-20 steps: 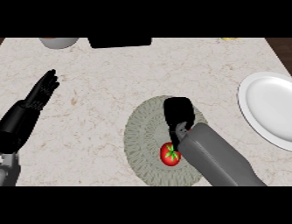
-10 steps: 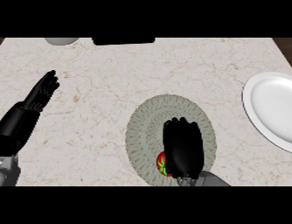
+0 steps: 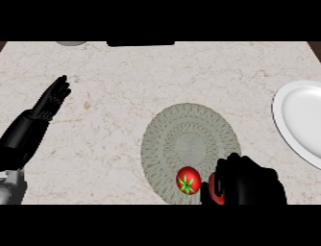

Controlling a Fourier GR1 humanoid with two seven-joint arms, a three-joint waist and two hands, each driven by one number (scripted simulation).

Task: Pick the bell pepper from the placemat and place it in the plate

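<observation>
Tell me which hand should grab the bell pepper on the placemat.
Right. The right hand is already around the bell pepper on the placemat, on the plate's side. The left hand rests open, far across the counter.

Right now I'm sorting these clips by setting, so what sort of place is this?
Most likely a kitchen or dining counter: a pale marble-look countertop carries a round woven placemat with a red tomato on it, and a white plate sits at the right edge.
</observation>
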